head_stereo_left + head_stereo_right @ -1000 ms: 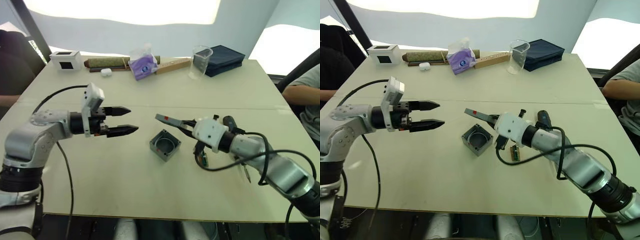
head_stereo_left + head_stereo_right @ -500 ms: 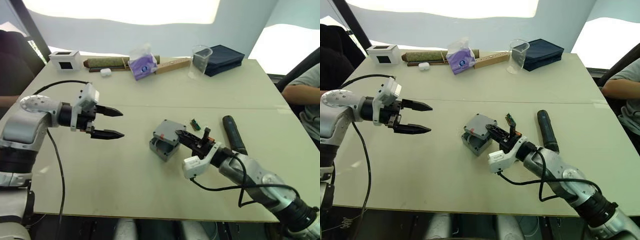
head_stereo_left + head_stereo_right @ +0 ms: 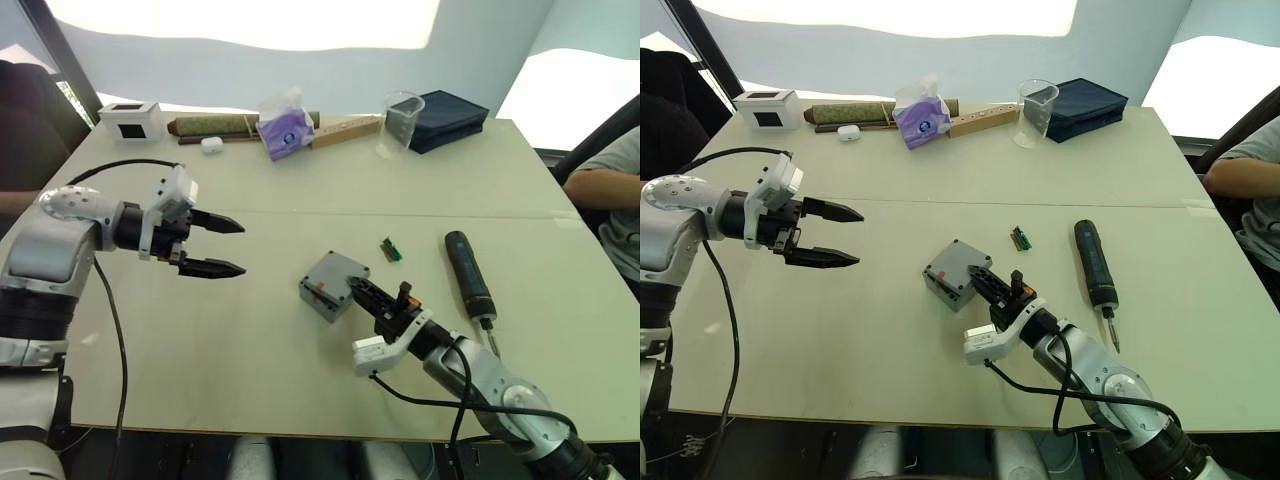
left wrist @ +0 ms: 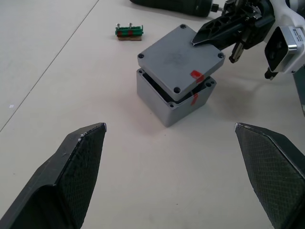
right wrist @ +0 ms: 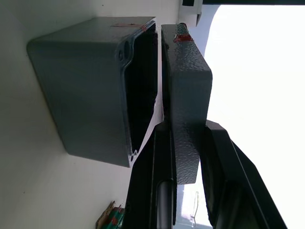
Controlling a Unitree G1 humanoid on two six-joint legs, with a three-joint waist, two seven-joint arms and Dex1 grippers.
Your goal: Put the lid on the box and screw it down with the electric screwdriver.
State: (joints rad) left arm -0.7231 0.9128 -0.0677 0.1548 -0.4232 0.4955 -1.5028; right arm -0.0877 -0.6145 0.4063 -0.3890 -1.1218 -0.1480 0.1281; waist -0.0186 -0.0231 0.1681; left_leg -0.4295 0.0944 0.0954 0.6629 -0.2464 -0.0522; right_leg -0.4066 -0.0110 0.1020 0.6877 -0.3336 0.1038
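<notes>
So the right gripper (image 3: 362, 292) was clamped on one edge of the grey lid (image 4: 181, 57), which sat on top of the grey box (image 4: 172, 99) but skewed and lifted, a dark gap showing along one side. Red marks on the lid and box were on the same side. The left gripper (image 3: 228, 246) hung over the table (image 3: 250, 340) well off to the left, fingers spread wide, holding nothing. The electric screwdriver (image 3: 468, 275) lay flat to the right of the box, with a little green part (image 3: 390, 249) between them.
</notes>
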